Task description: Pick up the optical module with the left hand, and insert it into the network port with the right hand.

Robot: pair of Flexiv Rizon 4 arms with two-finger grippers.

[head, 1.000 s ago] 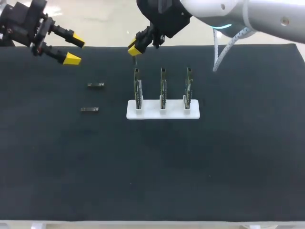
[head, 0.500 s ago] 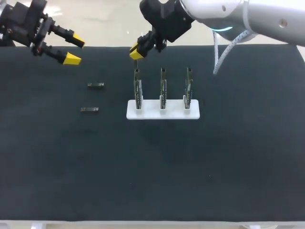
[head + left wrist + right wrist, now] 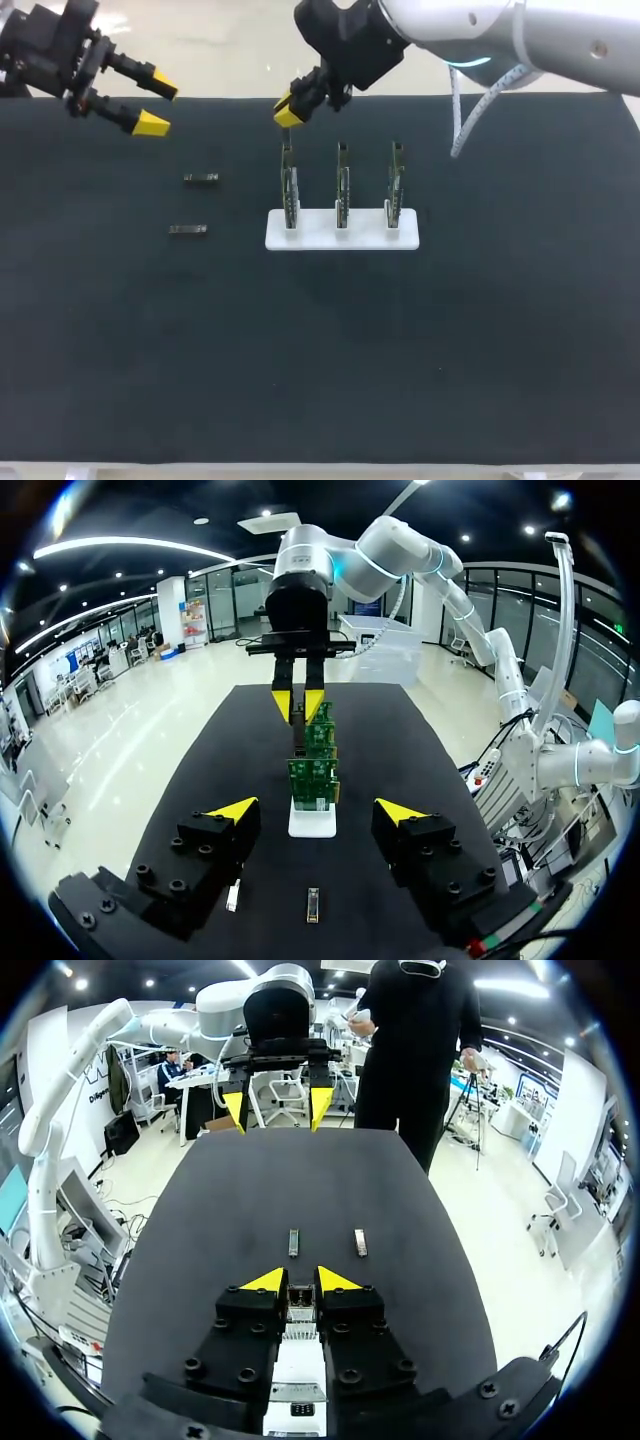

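Right gripper – narrow, clamped on optical module, above leftmost board of white stand. Left gripper – spread wide, well left of stand. Two loose modules lie left of stand.

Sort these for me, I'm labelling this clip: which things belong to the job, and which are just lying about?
Job: right gripper, held module, three port boards, white base, left gripper, far loose module, near loose module.
Lying about: only the black mat.

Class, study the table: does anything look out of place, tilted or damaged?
Nothing stands out. The three boards stand upright in a row on the white base, and two modules lie flat on the mat, apart and parallel.
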